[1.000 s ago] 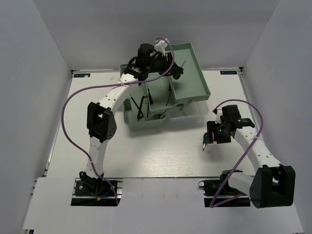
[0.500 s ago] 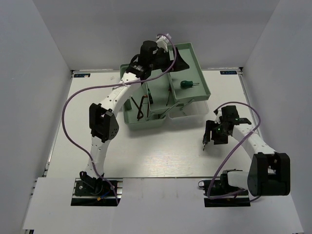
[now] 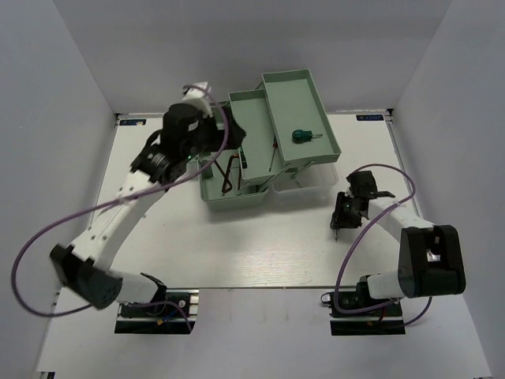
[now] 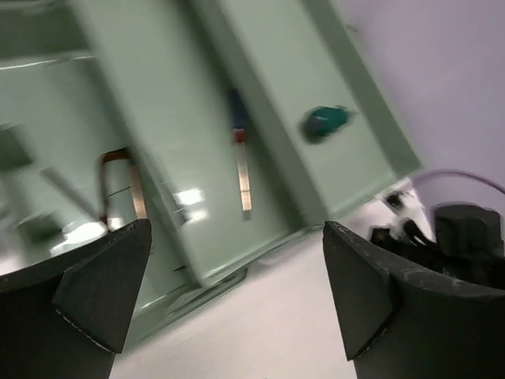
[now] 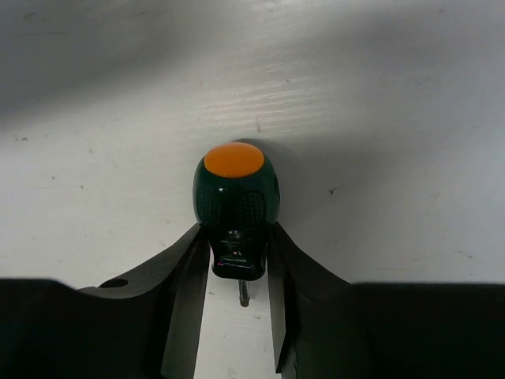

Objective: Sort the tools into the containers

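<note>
**Left side.** The left gripper (image 3: 233, 133) hangs over the toolbox (image 3: 211, 197) with jaws spread wide and nothing between them. It is released and carries no tool. Ahead of its fingertips, in the wrist view:
- A reddish-brown hex key (image 4: 118, 178) lies in the lower compartment, off to the left.
- A blue-purple screwdriver (image 4: 237, 118) lies straight ahead on the middle tray (image 3: 251, 118).
- A green screwdriver (image 3: 302, 135) lies beyond that, to the right, in the far tray (image 3: 296, 99).

All of these are already in containers.

**Right side.** The right gripper (image 5: 235, 237) is low over the table (image 3: 237, 245), well apart from the toolbox. Its fingers (image 5: 185, 268) press on either side of the orange-capped screwdriver (image 5: 233, 193). The cap points away from the wrist and the shaft runs back between the jaws. The tool appears to lie flat on the table, clamped by its handle.

**Step in hand (judgement).** This is the pick of the last loose screwdriver.

**Next move calls for:**
- a straight lift
- a carry toward the trays, which lie up and to the left of this gripper
- a release over a tray floor

**In the way:**
- The raised tray rims and the fold-out linkage are obstacles, so height is needed before crossing.
- The left arm sits over the box and may crowd the drop.
- The handle is rounded, so there is some risk of it rolling in the grip.
</note>
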Controlling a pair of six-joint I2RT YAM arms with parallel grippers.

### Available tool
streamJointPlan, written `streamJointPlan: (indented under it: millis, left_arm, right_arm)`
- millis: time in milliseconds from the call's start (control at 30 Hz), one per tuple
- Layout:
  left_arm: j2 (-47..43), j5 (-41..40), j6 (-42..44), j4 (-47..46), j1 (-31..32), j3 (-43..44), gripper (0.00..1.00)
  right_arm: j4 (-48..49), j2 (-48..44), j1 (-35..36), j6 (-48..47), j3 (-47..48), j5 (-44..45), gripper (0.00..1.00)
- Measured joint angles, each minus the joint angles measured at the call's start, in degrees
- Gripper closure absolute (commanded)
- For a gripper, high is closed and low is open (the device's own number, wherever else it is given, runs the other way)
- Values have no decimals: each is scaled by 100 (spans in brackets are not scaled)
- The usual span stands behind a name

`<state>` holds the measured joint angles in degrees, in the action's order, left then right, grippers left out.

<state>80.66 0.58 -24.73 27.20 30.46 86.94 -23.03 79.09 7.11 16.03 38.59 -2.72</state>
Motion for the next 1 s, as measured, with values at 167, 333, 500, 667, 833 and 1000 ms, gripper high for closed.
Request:
streamJointPlan:
  millis: [167, 333, 500, 667, 833, 1000]
  left_arm:
    - [-1123, -1377, -483, 376, -76, -1349, 1]
    - [-883, -1996, -1040, 1064, -166, -1895, 1]
    - [-699, -2151, -1486, 1460, -289, -2155, 1]
    - [-706, -2107, -1641, 1460, -446, -2262, 1]
    - [-706, -1956, -1670, 1405, -527, -2275, 1]
    - [-866, -1832, -1672, 1294, -549, -2476, 1]
  right_arm:
    - [-199, -247, -37, 2, -2, 461, 100]
    - [-872, -1558, -361, -326, 190, 1047, 100]
    - [-977, -2562, -706, -831, 1036, 1373, 100]
    - [-529, -2695, -876, -1342, 1757, 354, 100]
    - [146, -1644, -831, -1405, 2837, -1694, 100]
    - [669, -146, -608, -1064, 4201, -3016, 100]
